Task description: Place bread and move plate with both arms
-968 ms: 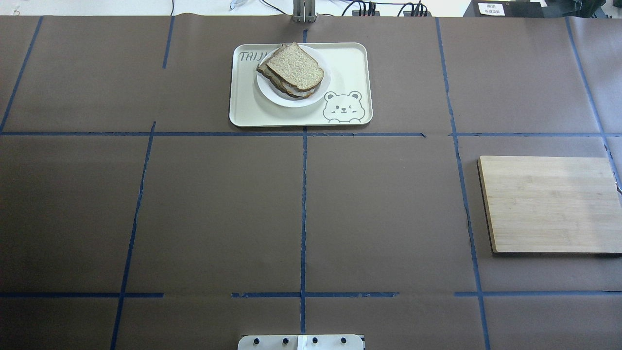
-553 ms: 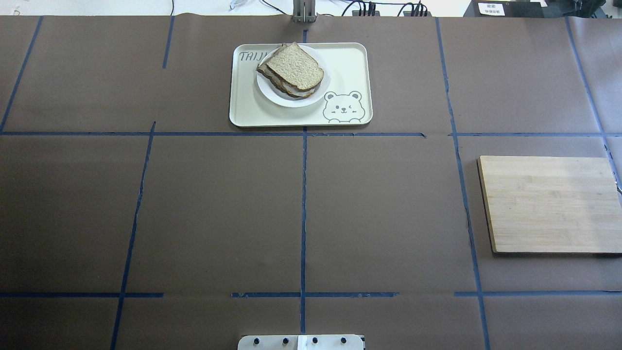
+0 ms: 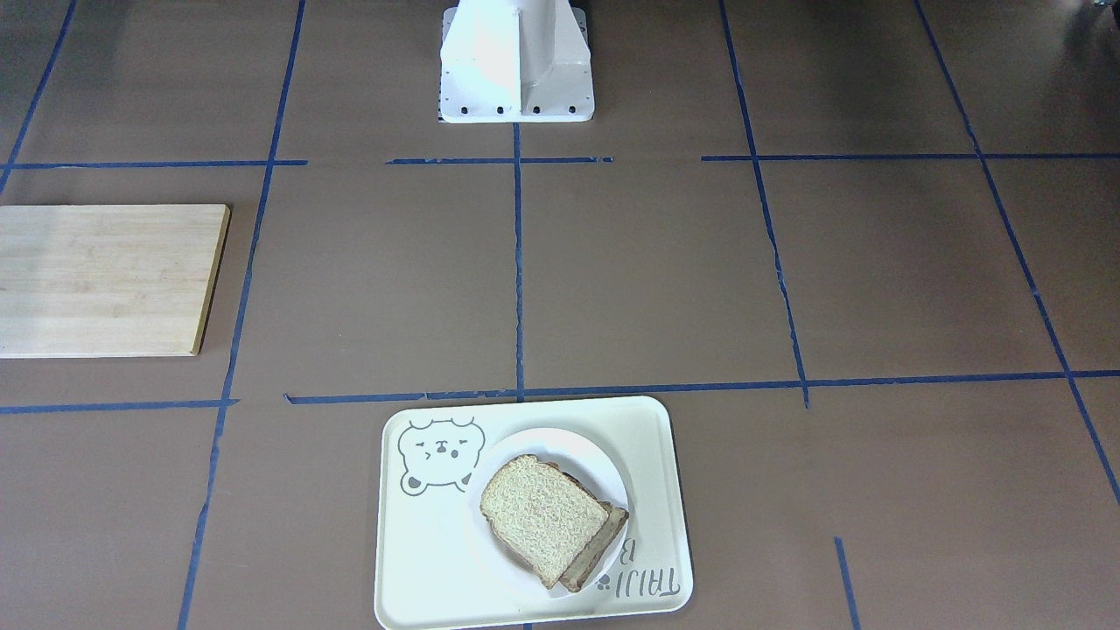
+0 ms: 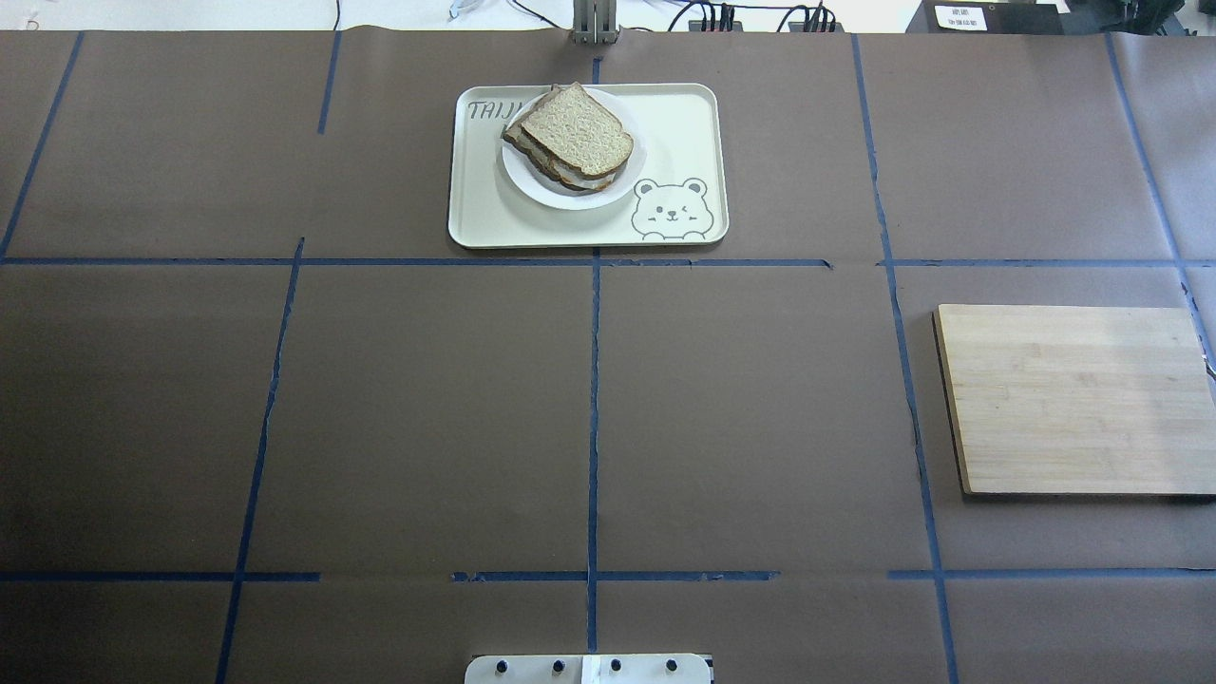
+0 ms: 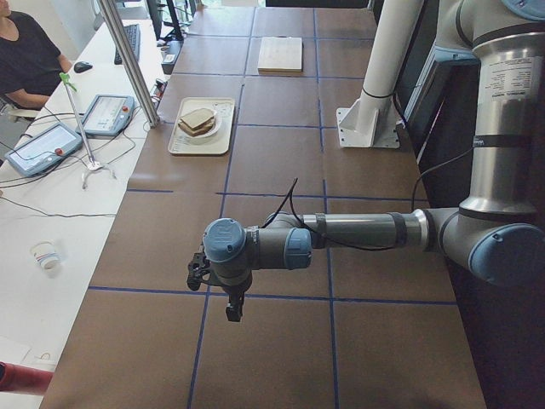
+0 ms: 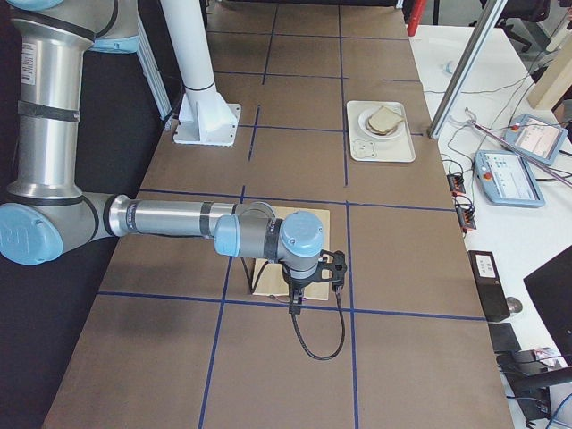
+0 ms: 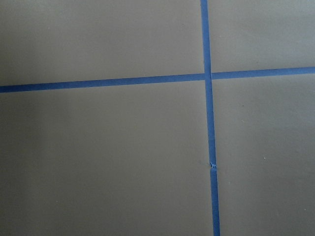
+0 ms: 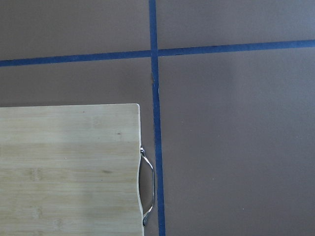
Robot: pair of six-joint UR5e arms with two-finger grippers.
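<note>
The pale tan bread (image 4: 578, 128) lies on top of a darker-crusted slice (image 3: 604, 542) on the small white plate (image 4: 570, 198). The plate sits on the cream bear tray (image 4: 684, 123) at the table's far middle. The bread (image 3: 542, 516) and plate (image 3: 560, 442) also show in the front-facing view. Neither arm appears in the overhead or front-facing views. My left gripper (image 5: 197, 271) shows only in the exterior left view, far from the tray. My right gripper (image 6: 332, 268) shows only in the exterior right view, over the cutting board's edge. I cannot tell whether either is open or shut.
A bamboo cutting board (image 4: 1073, 399) with a metal handle (image 8: 147, 191) lies on the robot's right side. The white pedestal (image 3: 516, 61) stands at the near middle edge. Blue tape lines cross the brown table cover. An operator's desk with pendants (image 5: 43, 145) lies beyond the far edge.
</note>
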